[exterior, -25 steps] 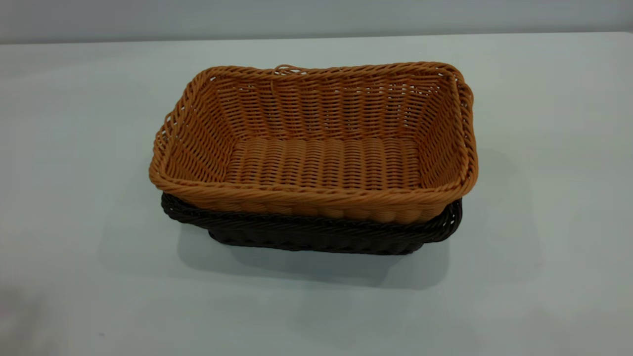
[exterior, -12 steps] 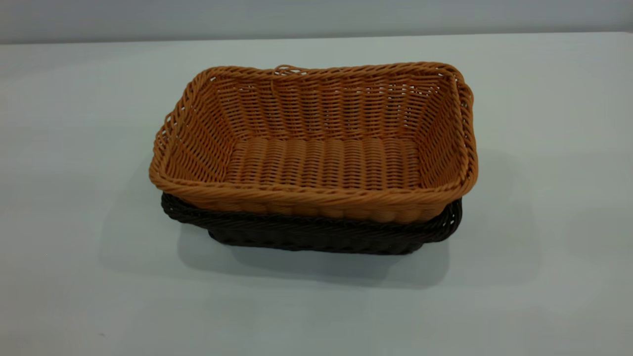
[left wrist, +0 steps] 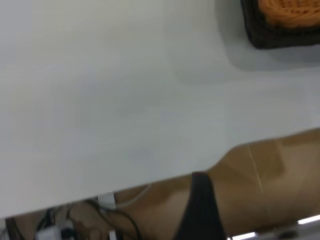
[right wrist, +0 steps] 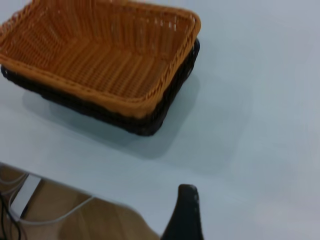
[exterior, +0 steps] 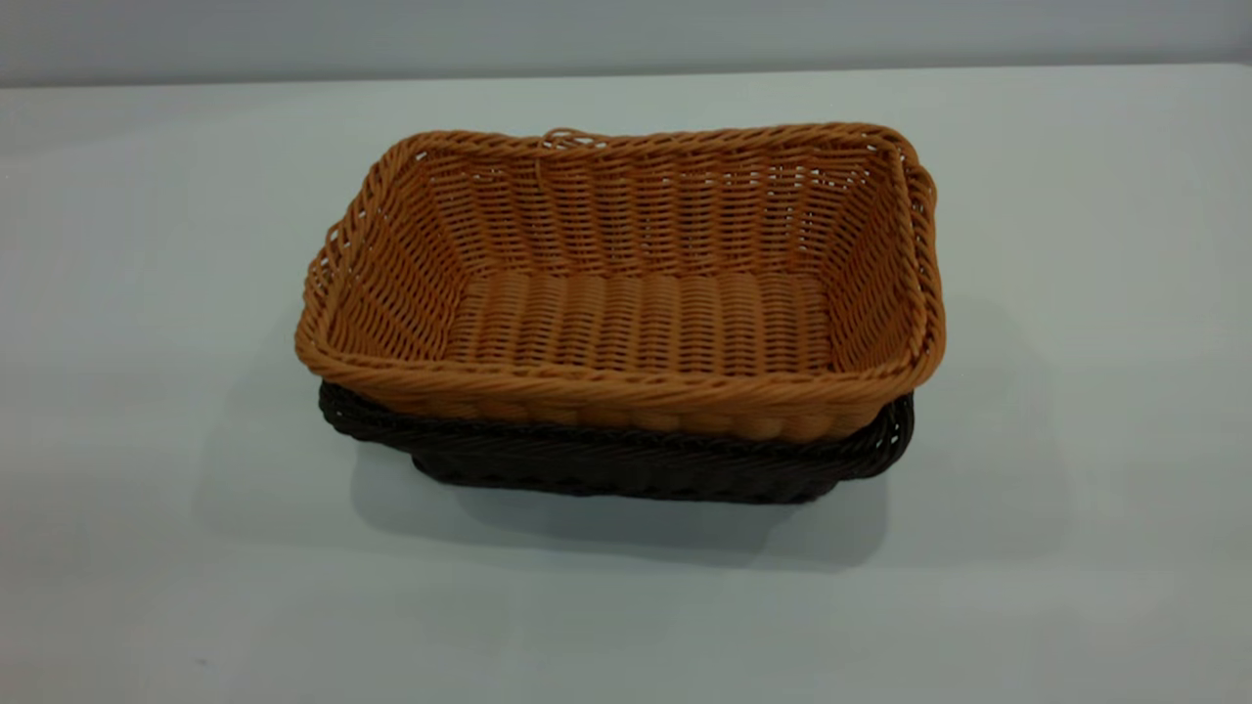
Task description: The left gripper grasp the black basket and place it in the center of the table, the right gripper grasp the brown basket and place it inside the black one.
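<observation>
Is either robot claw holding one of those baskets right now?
No. The brown basket sits nested in the black basket on the table, nothing gripping either. Each wrist view shows only a dark gripper part, away from them.

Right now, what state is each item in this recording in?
brown basket: upright, empty, nested inside the black one, not held.
black basket: upright on the table, holding the brown one, not held.
table: bears the stacked baskets near its middle.
left end effector: away from the baskets, beyond the table edge.
right end effector: clear of the baskets, at the table edge.
</observation>
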